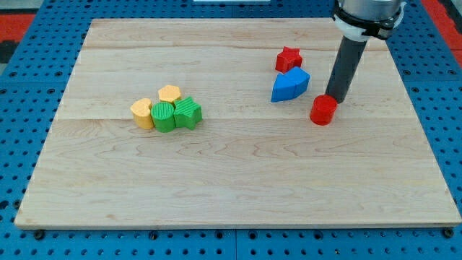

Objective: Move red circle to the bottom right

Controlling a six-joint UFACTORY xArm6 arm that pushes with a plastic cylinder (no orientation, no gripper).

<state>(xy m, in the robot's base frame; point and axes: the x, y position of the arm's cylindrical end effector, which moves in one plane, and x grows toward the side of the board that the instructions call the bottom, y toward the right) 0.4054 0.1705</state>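
We should keep my tip [336, 98] behind the red circle [323, 110], on its upper side, and push steadily toward the tabletop's [238, 188] bottom right, correcting if it slips sideways. The rod, our end effector, stands nearly upright, gripping nothing, tip touching the circle, right of the blue blocks [289, 84].

Light wooden desk [238, 195] carrying eight blocks. Landmark: the pair of blue blocks [290, 84]. A red star [289, 58] touches its upper edge; the red circle [323, 110] lies just to its lower right, with my tip [336, 98] at that circle's upper-right edge. Well to the landmark's left cluster a yellow hexagon [170, 93], a yellow block [142, 113], a green circle [164, 116] and a green block [188, 113], mutually touching.
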